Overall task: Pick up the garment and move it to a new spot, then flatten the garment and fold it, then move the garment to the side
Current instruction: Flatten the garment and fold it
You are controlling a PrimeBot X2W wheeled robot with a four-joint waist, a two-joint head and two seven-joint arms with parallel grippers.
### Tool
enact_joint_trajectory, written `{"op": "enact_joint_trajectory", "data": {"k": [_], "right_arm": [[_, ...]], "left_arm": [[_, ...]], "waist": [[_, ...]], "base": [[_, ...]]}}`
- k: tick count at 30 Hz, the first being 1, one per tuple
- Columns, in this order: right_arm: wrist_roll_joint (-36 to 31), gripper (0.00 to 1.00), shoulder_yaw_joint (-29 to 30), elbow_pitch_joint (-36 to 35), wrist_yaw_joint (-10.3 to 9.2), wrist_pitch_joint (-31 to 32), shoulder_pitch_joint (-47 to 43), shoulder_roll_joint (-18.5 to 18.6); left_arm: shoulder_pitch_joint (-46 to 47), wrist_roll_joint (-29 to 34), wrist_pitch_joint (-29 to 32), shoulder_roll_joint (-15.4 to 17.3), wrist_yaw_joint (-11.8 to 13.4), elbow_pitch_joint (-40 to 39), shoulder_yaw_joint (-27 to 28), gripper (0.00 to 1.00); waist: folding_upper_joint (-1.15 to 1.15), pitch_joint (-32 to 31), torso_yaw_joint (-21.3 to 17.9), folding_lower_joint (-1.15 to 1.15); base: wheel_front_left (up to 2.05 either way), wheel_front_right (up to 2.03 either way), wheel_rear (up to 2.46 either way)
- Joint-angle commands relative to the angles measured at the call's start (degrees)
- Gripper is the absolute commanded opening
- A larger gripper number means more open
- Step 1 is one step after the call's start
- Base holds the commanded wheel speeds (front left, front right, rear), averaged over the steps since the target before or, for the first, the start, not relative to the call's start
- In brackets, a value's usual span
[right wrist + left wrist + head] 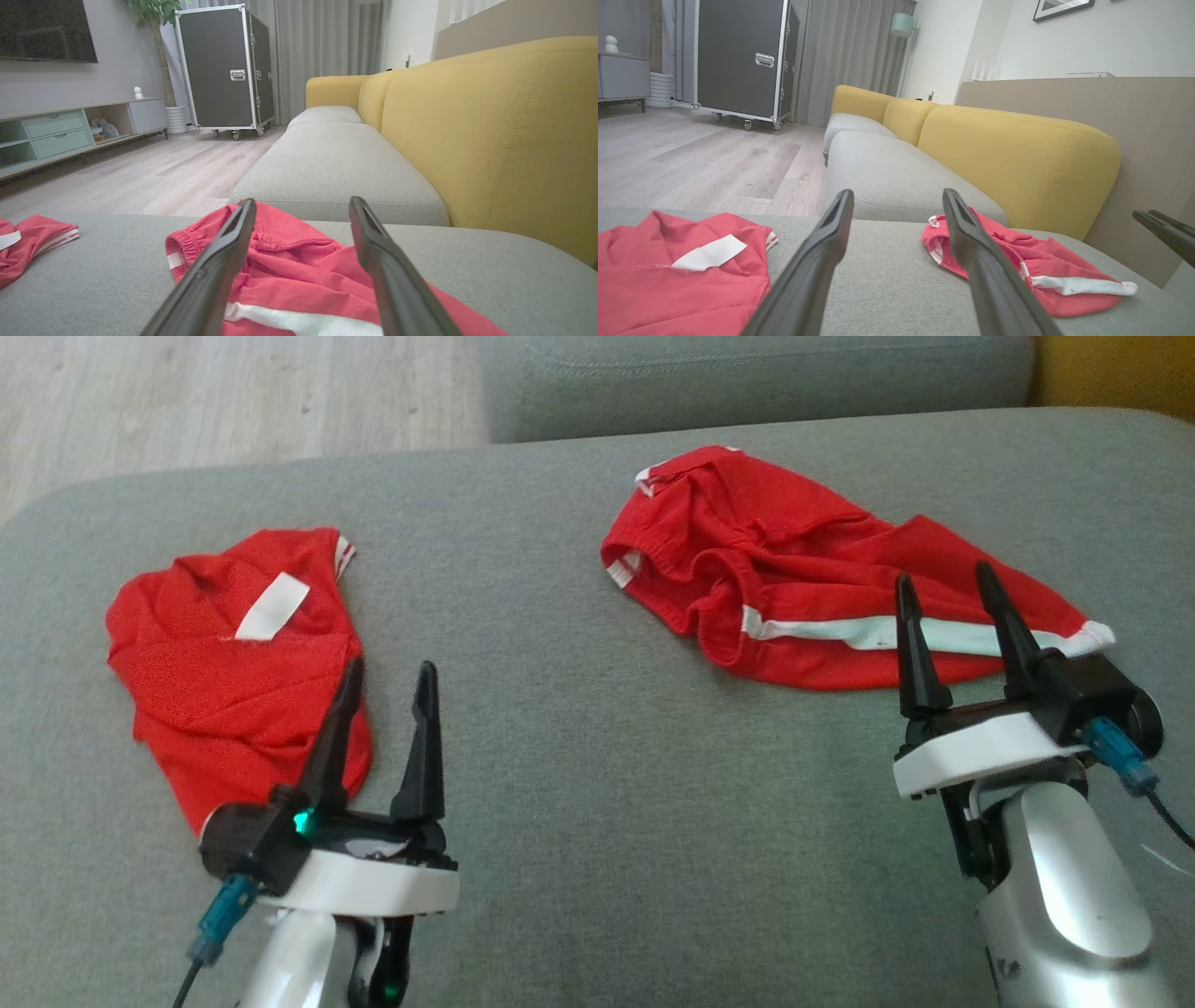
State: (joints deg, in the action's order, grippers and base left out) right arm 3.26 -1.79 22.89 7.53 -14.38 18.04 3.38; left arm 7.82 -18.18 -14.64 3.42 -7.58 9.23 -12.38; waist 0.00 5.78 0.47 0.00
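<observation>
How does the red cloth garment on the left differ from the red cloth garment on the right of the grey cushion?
The left red garment shows a short white rectangular patch; the right red garment carries a long white stripe. The left one lies compact and smooth; the right one sprawls wider, deeply wrinkled, its gathered waistband showing. Both are red with white trim, lying on the grey cushion.

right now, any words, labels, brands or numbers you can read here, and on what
No text can be read.
White tag on the left red garment: blank.
Right red garment with the white stripe: no lettering visible.
Black flight case: no lettering visible.
Framed picture on the wall: too cropped to tell.
</observation>
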Motion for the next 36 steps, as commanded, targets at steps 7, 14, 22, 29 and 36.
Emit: {"op": "enact_joint_trajectory", "data": {"k": [7,14,22,29,36], "right_arm": [[-6.27,1.00,-0.43,-0.04,-0.04,4.18,6.82,-0.50],[-11.65,1.00,1.90,9.79,-0.04,12.67,16.93,1.97],[-13.26,1.00,1.58,22.38,-0.04,14.70,26.02,5.51],[-15.31,1.00,0.18,30.41,-0.04,13.98,31.24,8.11],[-16.07,0.00,-0.52,36.09,-0.04,12.87,35.10,9.43]], "left_arm": [[3.59,-0.38,-0.36,0.86,0.09,-1.27,-0.42,1.00],[5.80,-1.18,-0.36,0.72,0.09,-0.49,-2.42,1.00],[7.47,-2.17,-0.36,0.48,0.09,0.42,-3.56,1.00],[8.44,-2.30,-0.36,0.25,0.09,0.46,-4.38,1.00],[9.20,-2.55,-0.36,0.02,0.09,0.50,-4.71,1.00]], "waist": [[0.00,3.45,3.79,0.00],[0.00,7.29,8.92,0.00],[0.00,9.90,13.18,0.00],[0.00,11.96,15.09,0.00],[0.00,13.65,15.90,0.00]], "base": [[0.00,0.00,0.00],[0.00,0.00,0.00],[0.00,0.00,0.00],[0.00,0.00,0.00],[0.00,0.00,0.00]]}}
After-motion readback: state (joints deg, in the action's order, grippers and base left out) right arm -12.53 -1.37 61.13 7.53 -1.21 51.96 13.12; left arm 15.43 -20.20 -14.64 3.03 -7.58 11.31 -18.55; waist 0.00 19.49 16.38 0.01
